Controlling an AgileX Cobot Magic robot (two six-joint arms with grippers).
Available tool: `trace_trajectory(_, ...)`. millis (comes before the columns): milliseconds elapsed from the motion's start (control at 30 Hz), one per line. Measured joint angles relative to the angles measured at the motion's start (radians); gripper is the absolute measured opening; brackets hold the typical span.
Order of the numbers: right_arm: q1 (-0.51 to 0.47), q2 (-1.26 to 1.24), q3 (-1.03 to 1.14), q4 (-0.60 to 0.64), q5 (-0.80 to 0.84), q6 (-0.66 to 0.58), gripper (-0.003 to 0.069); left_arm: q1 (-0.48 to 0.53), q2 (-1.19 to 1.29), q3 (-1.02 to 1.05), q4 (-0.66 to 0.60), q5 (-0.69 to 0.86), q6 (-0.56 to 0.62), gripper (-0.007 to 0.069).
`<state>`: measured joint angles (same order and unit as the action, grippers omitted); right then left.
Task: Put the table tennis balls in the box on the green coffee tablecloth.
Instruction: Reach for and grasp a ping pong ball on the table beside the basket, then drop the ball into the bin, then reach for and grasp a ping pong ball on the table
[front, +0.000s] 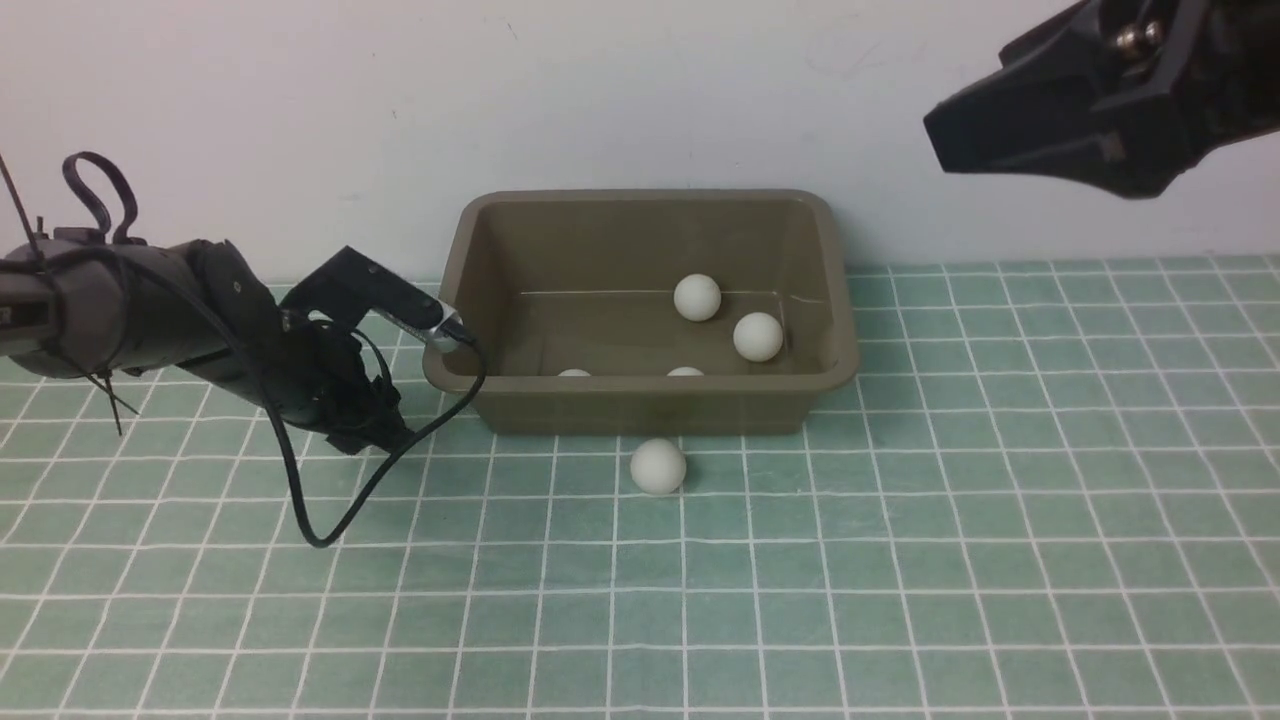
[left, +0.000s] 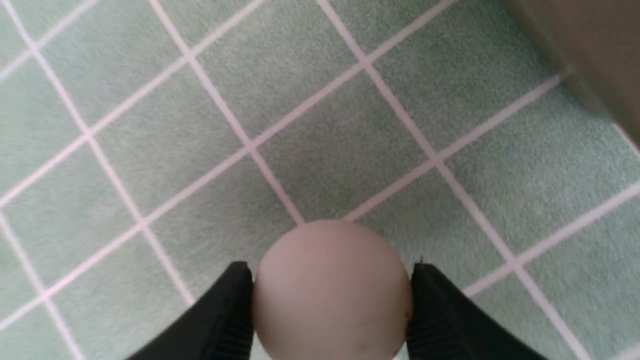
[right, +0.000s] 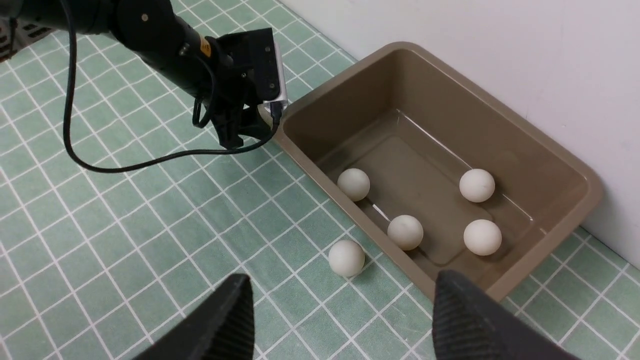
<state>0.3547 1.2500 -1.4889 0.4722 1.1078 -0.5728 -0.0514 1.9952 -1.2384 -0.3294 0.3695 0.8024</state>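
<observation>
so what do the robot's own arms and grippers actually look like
Both arms are black. The left arm has rounded segments, a small yellow label, a silver-edged wrist camera and a loose black cable looping from it. The right gripper is angular with silver bolts. The fingers are black tapered wedges with ribbed inner faces.
</observation>
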Motion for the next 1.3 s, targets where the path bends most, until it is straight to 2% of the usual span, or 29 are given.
trace_trajectory(133,0.0,0.0,0.0,-0.001,-0.006,0.0,0.044,0.018,-0.084,0.0,0.041,0.055,-0.004,0.0346)
trace_trajectory(200,0.0,0.0,0.0,-0.001,-0.006,0.0,0.044,0.025,-0.145,0.0,0.022,0.054,-0.007,0.0346)
trace_trajectory(267,0.0,0.0,0.0,-0.001,-0.006,0.0,0.044,0.024,-0.235,-0.001,-0.043,0.04,0.045,0.0346)
trace_trajectory(400,0.0,0.0,0.0,-0.001,-0.008,0.0,0.044,-0.002,-0.276,-0.035,-0.275,0.073,0.244,0.0346)
trace_trajectory(433,0.0,0.0,0.0,-0.001,-0.009,0.0,0.044,-0.012,-0.271,-0.045,-0.348,0.095,0.312,0.0346)
trace_trajectory(500,0.0,0.0,0.0,-0.001,-0.009,0.0,0.044,-0.047,-0.23,-0.076,-0.589,0.169,0.54,0.0346)
trace_trajectory(600,0.0,0.0,0.0,-0.001,-0.009,0.0,0.044,-0.077,-0.168,-0.101,-0.769,0.214,0.722,0.0356)
trace_trajectory(667,0.0,0.0,0.0,-0.001,-0.009,0.0,0.044,-0.087,-0.136,-0.112,-0.849,0.215,0.787,0.0387)
trace_trajectory(767,0.0,0.0,0.0,-0.001,-0.009,0.0,0.044,-0.091,-0.099,-0.125,-0.905,0.199,0.813,0.0451)
trace_trajectory(933,0.0,0.0,0.0,-0.001,-0.003,-0.003,0.044,-0.085,-0.099,-0.129,-0.902,0.181,0.708,0.0505)
trace_trajectory(1100,0.0,0.0,0.0,-0.001,0.0,-0.017,0.044,-0.075,-0.198,-0.131,-0.727,0.208,0.504,0.0486)
trace_trajectory(1167,0.0,0.0,0.0,-0.001,0.0,-0.023,0.044,-0.071,-0.324,-0.136,-0.473,0.302,0.246,0.0432)
trace_trajectory(1200,0.0,0.0,0.0,-0.001,-0.003,-0.023,0.044,-0.071,-0.35,-0.137,-0.399,0.339,0.161,0.0421)
trace_trajectory(1233,0.0,0.0,0.0,-0.001,-0.003,-0.023,0.044,-0.071,-0.35,-0.137,-0.399,0.339,0.161,0.0421)
trace_trajectory(1267,0.0,0.0,0.0,-0.001,-0.005,-0.023,0.044,-0.071,-0.373,-0.137,-0.356,0.379,0.109,0.0411)
trace_trajectory(1300,0.0,0.0,0.0,-0.001,-0.008,-0.025,0.044,-0.071,-0.398,-0.138,-0.276,0.448,0.002,0.0402)
